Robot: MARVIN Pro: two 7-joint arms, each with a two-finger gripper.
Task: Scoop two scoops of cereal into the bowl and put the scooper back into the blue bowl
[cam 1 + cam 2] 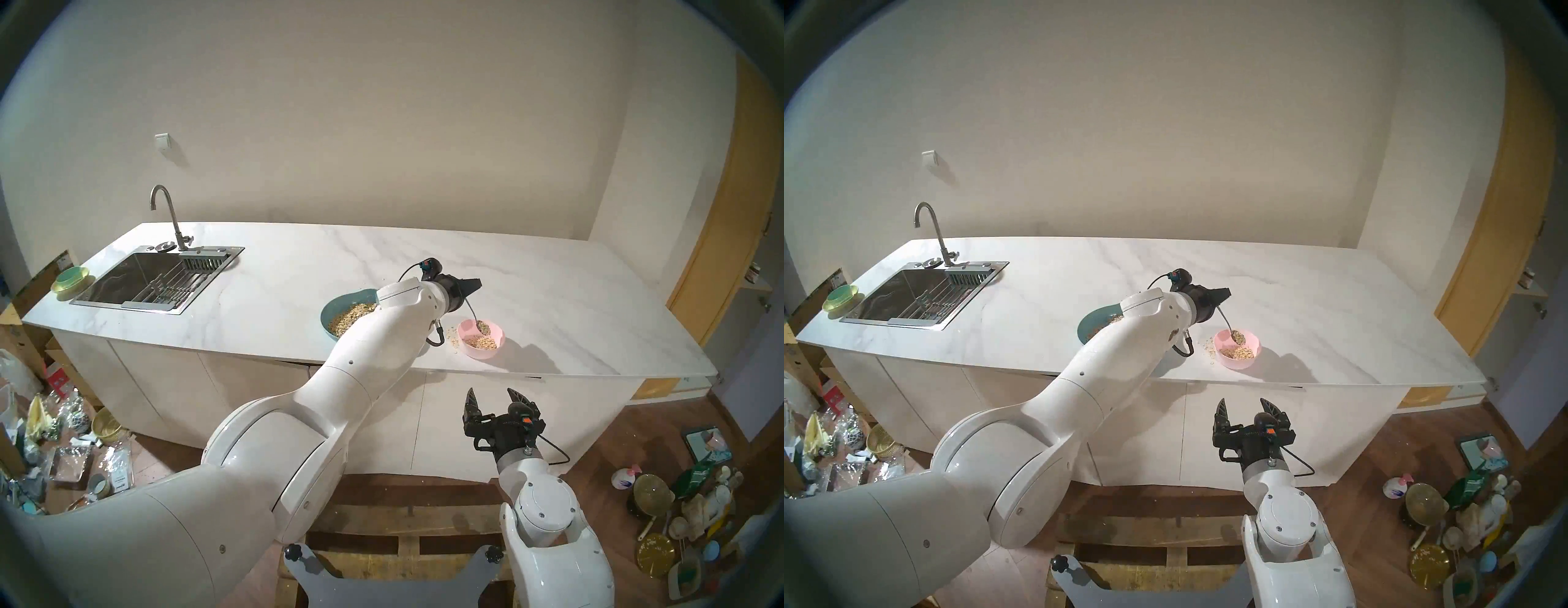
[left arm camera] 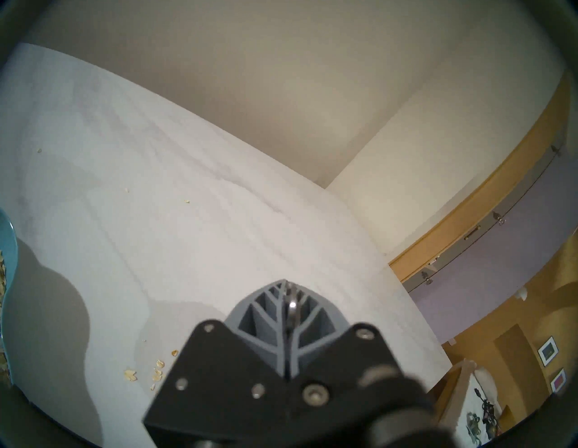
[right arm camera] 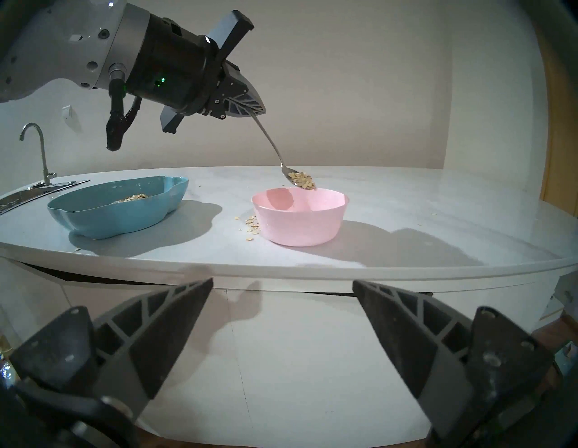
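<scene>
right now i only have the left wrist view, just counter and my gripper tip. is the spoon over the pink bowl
observer: yes, the spoon slopes down from the left gripper and its head hangs just above the pink bowl, near the far rim.
operator: is it loaded
observer: yes, cereal is heaped on the head, none pouring. The head view also shows flakes lying inside the bowl.

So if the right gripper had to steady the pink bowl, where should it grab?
Probably the near rim of the pink bowl, coming in from the counter's front edge with one finger inside the wall. The spoon hangs over the far rim, and spilled flakes lie at its left.
</scene>
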